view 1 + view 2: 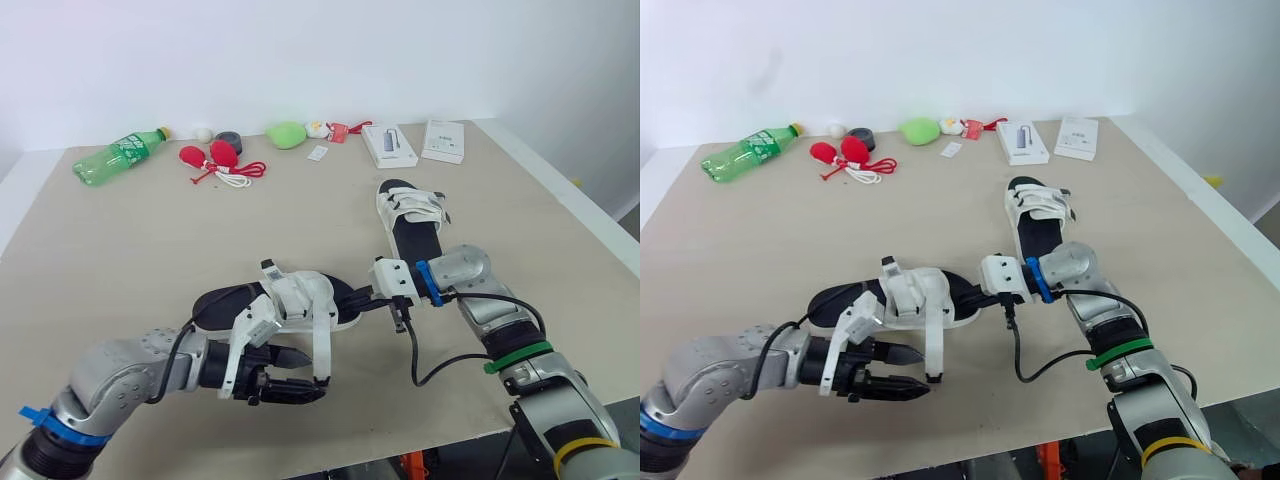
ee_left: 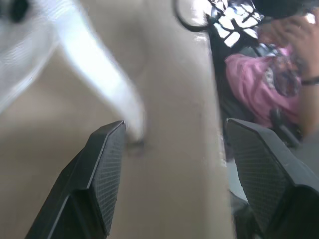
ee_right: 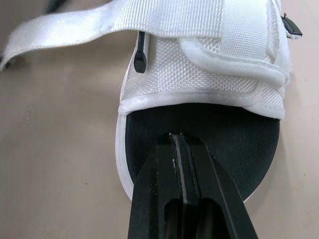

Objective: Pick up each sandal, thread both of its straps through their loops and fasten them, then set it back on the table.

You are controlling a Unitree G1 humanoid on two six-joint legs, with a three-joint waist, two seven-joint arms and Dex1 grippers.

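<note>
Left gripper (image 1: 305, 373) sat at 6 o'clock of the near sandal (image 1: 300, 300), fingers spread wide, holding nothing, aimed toward 3 o'clock. That sandal lay flat on the table (image 1: 150, 250), long axis 9 to 3. Its loose strap (image 1: 322, 350) dropped toward 6, its end just beside those spread fingers: the nearer arm for the grab, I'd say. At the 3 o'clock end, the right gripper (image 1: 368, 299), fingers pressed together, tipped onto the black footbed. The second sandal (image 1: 412, 215) lay apart at 1 o'clock, running 12 to 6.
</note>
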